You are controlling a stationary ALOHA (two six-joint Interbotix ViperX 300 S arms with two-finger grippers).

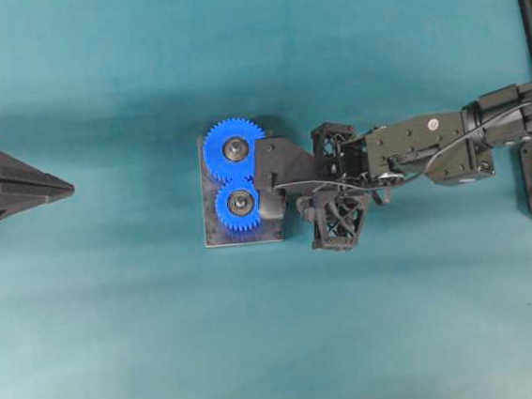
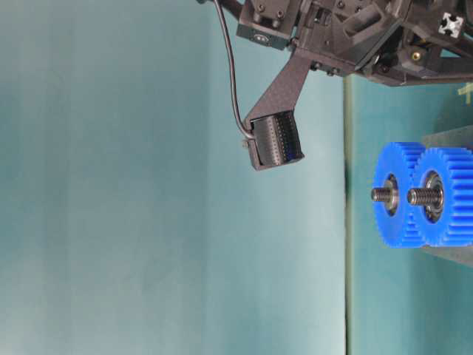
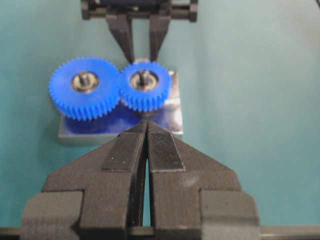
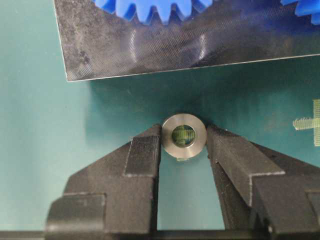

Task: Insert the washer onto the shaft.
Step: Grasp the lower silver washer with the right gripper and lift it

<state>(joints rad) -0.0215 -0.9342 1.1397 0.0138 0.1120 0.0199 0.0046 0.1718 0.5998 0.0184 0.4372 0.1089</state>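
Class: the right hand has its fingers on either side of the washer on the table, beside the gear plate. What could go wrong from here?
1. The washer lies flat between the right hand's fingertips; a thin-edge pinch may let it slip or tip.
2. It sits close to the plate, so the fingers could bump the plate.
3. The shafts are narrow and threaded; a tilted washer may catch.

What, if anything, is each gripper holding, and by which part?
The right gripper pinches the small silver metal washer by opposite sides of its outer rim. The left gripper holds nothing; its jaws are closed together.
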